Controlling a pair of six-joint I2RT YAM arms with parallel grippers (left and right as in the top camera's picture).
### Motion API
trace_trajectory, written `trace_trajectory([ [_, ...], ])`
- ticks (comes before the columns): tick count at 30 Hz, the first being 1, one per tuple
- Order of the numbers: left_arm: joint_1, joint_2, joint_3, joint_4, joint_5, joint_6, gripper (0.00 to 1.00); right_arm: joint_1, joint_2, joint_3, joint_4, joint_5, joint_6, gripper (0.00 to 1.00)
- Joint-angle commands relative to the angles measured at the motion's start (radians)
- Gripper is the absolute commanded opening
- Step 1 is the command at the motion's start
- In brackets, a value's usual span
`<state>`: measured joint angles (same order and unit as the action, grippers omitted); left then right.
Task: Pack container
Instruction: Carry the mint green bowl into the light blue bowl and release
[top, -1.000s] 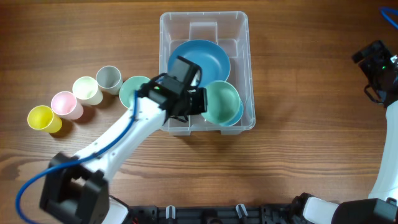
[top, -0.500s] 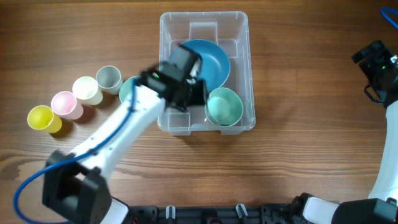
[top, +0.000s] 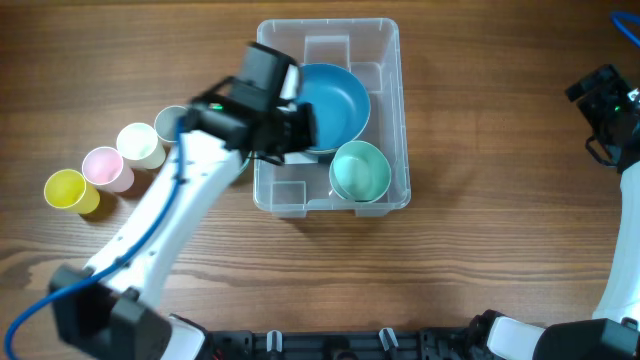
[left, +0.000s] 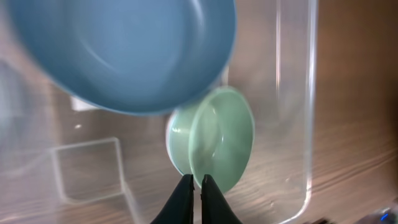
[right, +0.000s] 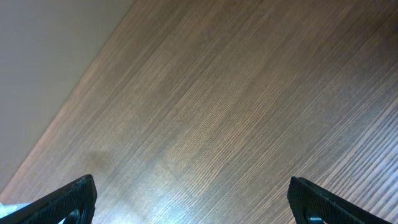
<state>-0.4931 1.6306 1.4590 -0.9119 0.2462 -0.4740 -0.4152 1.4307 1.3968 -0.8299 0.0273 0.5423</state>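
— Where's the container (top: 327, 45)?
— Upper middle of the overhead frame, on the counter (top: 500, 250). A blue bowl (top: 335, 100) sits in its middle, and a green bowl (top: 360, 172) in its lower right corner, just beside the blue one.
— Left jaws?
— Clenched on nothing, tips together, hanging over the tub's left part above the green bowl's rim.
— Right jaws?
— Spread wide over bare counter at the right edge.
— Anything else?
— Four cups in a row at the left: yellow (top: 66, 190), pink (top: 106, 168), cream (top: 141, 145) and grey (top: 170, 125).
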Motion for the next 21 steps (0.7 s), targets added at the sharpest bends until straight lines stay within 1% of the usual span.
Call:
trace_trajectory([
  [1, -0.105, 0.103, -0.003, 0.010, -0.066, 0.025, 0.06, 0.000, 0.006, 0.002, 0.003, 0.002, 0.010, 1.00],
  [4, -0.136, 0.164, -0.003, 0.013, -0.087, 0.014, 0.04, 0.000, 0.006, 0.002, 0.003, 0.002, 0.011, 1.00],
  [9, -0.140, 0.230, -0.004, 0.000, -0.096, -0.005, 0.04, 0.000, 0.006, 0.002, 0.003, 0.002, 0.010, 1.00],
  [15, -0.140, 0.256, -0.006, 0.006, -0.145, -0.005, 0.04, 0.000, 0.006, 0.002, 0.003, 0.002, 0.011, 0.99],
  [21, -0.138, 0.261, -0.014, 0.001, -0.148, -0.005, 0.04, 0.000, 0.006, 0.002, 0.003, 0.002, 0.011, 1.00],
])
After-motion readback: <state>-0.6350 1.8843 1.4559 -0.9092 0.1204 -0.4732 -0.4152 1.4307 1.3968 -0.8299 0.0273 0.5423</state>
